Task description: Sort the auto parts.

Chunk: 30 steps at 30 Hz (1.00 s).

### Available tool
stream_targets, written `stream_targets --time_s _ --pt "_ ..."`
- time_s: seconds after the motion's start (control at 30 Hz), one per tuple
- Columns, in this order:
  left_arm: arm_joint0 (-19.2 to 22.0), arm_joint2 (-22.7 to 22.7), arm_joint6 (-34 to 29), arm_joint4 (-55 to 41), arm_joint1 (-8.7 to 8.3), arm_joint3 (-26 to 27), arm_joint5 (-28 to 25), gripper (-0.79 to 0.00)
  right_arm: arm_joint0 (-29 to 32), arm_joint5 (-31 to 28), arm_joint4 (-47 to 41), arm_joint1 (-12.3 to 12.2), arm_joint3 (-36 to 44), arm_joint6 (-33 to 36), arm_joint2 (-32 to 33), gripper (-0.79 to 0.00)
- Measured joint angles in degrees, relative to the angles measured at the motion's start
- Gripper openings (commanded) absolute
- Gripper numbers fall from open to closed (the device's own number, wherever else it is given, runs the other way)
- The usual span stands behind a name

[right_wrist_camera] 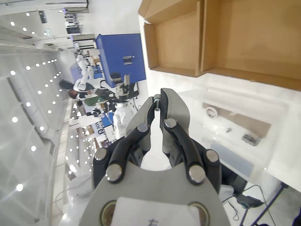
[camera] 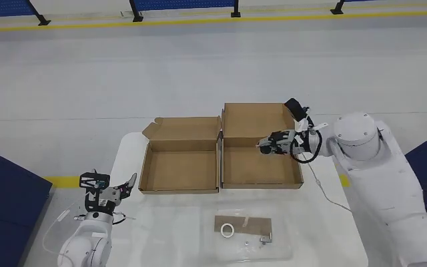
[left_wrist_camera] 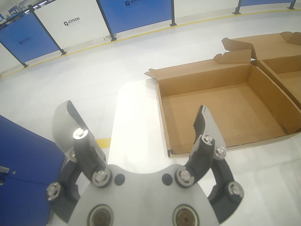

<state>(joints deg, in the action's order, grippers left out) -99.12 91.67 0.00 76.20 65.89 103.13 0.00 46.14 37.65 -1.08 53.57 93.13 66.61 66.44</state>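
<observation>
My right gripper (camera: 263, 145) hangs over the right cardboard box (camera: 257, 170), shut on a small metal screw (right_wrist_camera: 157, 104) pinched between its fingertips (right_wrist_camera: 164, 99). Beside it on the left stands a second open cardboard box (camera: 179, 172), with nothing in it. A clear plastic tray (camera: 283, 248) at the table's front holds a white ring (camera: 227, 230), a small metal block (camera: 266, 239) and a tiny screw (right_wrist_camera: 227, 130). My left gripper (camera: 110, 187) sits open at the table's front-left corner, nothing between its fingers (left_wrist_camera: 203, 121), facing the left box (left_wrist_camera: 223, 109).
Both boxes have their lid flaps folded back at the far side. A strip of cardboard (camera: 243, 225) lies in the tray under the parts. A thin cable (camera: 327, 190) runs across the table near the right arm. White tabletop shows between the boxes and the tray.
</observation>
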Motion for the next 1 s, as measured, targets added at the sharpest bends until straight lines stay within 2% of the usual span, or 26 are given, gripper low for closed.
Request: stream_targets --time_s 0.13,0.33,0.83,1.0 --pt "0.0 0.0 0.0 0.0 0.0 0.0 0.0 0.0 -6.88 -1.13 5.3 0.93 -7.57 1.13 -7.31 -0.785" --pt "0.0 0.0 0.0 0.0 0.0 0.0 0.0 0.0 -13.13 -4.08 5.3 3.5 -15.75 0.89 -15.22 -0.785" --pt "0.0 0.0 0.0 0.0 0.0 0.0 0.0 0.0 -13.43 -4.14 4.69 3.64 -16.01 0.69 -15.39 -0.785" --pt "0.0 0.0 0.0 0.0 0.0 0.0 0.0 0.0 -13.5 -2.05 10.67 4.21 -16.62 -0.36 -19.72 -0.785"
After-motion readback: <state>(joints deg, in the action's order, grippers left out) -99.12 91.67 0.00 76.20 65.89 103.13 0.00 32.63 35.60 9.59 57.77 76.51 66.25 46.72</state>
